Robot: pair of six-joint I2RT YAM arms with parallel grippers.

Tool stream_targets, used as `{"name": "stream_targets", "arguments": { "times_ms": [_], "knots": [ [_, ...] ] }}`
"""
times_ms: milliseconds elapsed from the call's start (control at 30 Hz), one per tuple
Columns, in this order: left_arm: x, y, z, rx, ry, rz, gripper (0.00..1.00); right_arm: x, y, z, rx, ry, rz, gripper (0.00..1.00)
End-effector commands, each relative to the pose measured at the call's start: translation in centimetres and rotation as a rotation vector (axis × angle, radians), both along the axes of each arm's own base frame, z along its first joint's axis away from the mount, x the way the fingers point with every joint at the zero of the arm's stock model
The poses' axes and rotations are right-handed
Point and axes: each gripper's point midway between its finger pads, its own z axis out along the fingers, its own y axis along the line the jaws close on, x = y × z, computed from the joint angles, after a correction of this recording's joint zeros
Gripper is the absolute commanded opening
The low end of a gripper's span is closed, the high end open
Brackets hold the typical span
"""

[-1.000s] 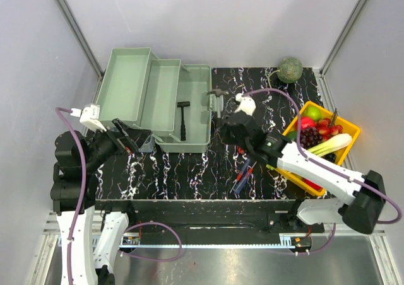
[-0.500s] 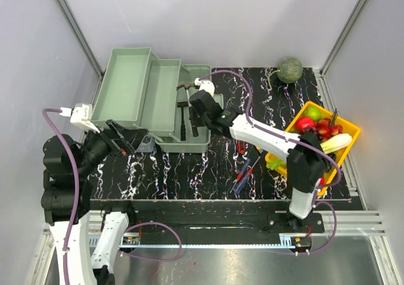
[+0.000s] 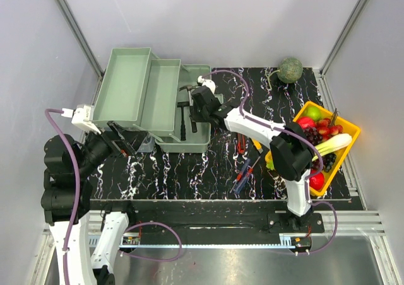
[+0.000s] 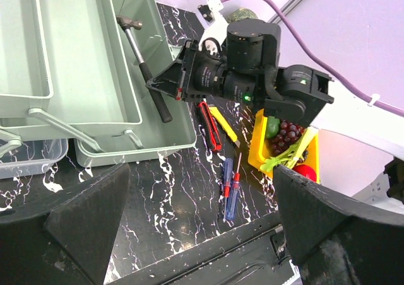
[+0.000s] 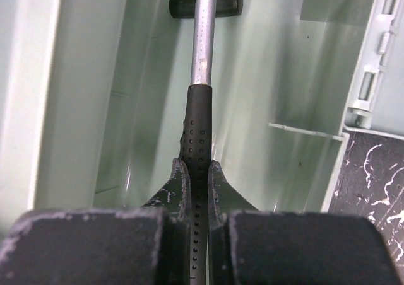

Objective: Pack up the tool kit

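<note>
right gripper (image 5: 196, 171) clenched on hammer (image 5: 201, 58) grip, now inside toolbox (image 3: 183, 146), a second ago beside it | left gripper (image 4: 202, 168) spread, empty | release next

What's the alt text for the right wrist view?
The right pincer is shut on the black perforated handle of a hammer, whose metal shaft points away into the pale green toolbox. A strip of black marbled table shows at the lower right.
</note>
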Motion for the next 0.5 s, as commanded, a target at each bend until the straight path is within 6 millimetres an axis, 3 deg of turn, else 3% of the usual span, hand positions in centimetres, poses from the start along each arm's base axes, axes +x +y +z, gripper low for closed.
{"name": "stream_targets", "arguments": {
  "times_ms": [0, 300, 467],
  "knots": [
    [0.2, 0.2, 0.9, 0.019, -0.047, 0.010, 0.99, 2.1, 1.8, 1.9, 0.086, -0.078, 0.015, 0.00],
    [0.3, 0.3, 0.6, 0.019, -0.037, 0.013, 0.99, 4.2, 1.5, -2.5, 0.013, -0.019, -0.028, 0.00],
    [0.3, 0.3, 0.4, 0.020, -0.037, 0.012, 0.99, 5.4, 1.3, -4.0, -0.016, -0.011, -0.083, 0.00]
  ]
}}
